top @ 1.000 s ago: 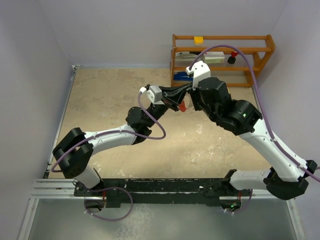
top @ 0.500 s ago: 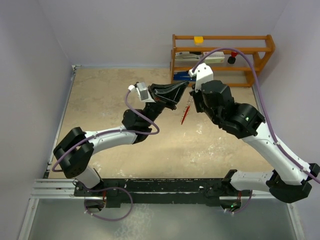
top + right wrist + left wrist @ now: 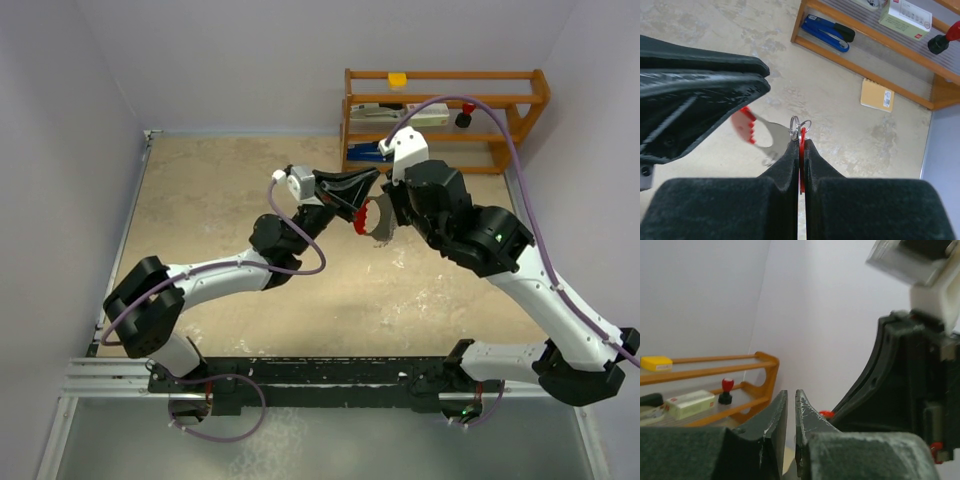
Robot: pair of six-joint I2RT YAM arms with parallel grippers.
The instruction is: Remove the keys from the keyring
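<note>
Red/slvr crescent keyring (image 3: 759, 133), toothed edge

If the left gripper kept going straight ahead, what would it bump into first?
Probably the right gripper: its dark body sits just right of the left gripper's tips in the left wrist view. Depth is unclear, so it might slip past toward the wall.

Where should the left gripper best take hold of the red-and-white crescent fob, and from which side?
Probably the flat pale blade of the fob, between its red toothed edge and the rings, pinched across its faces. Come from the side away from the right gripper, whose fingers, shut on a red piece, crowd the ring end.
</note>
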